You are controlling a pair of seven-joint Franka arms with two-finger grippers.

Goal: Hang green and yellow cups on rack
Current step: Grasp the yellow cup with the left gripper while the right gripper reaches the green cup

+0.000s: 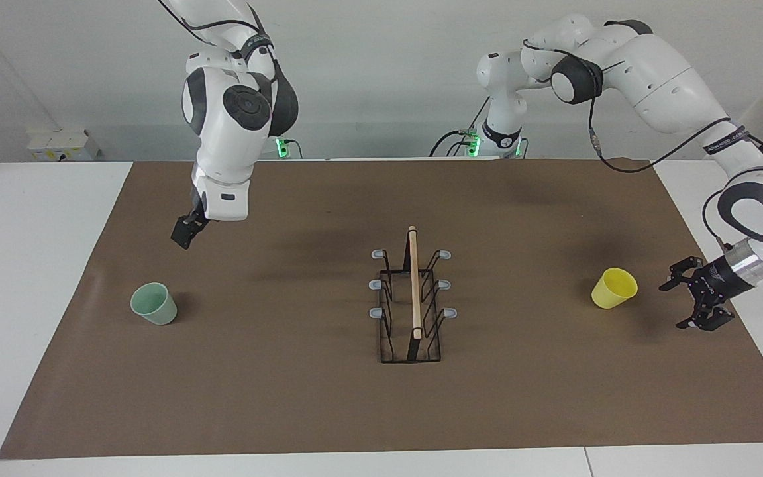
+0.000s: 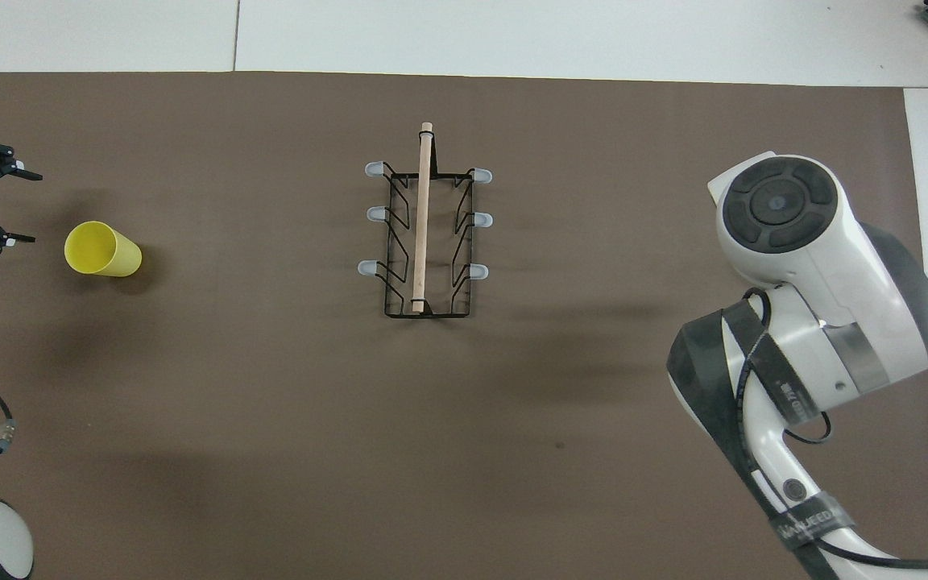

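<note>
Facing view shows the green cup [image 1: 153, 303]; overhead, the right arm [image 2: 802, 274] hides it.

One camera sits high across the table and looks back at me, my two bases at the top of its frame. The other hangs high above my own end, looking forward and steeply down. Both stand well back and share the brown mat [image 1: 289, 397] with the rack [image 1: 412, 298] [image 2: 425, 234] at its middle, seen half a turn apart.
</note>
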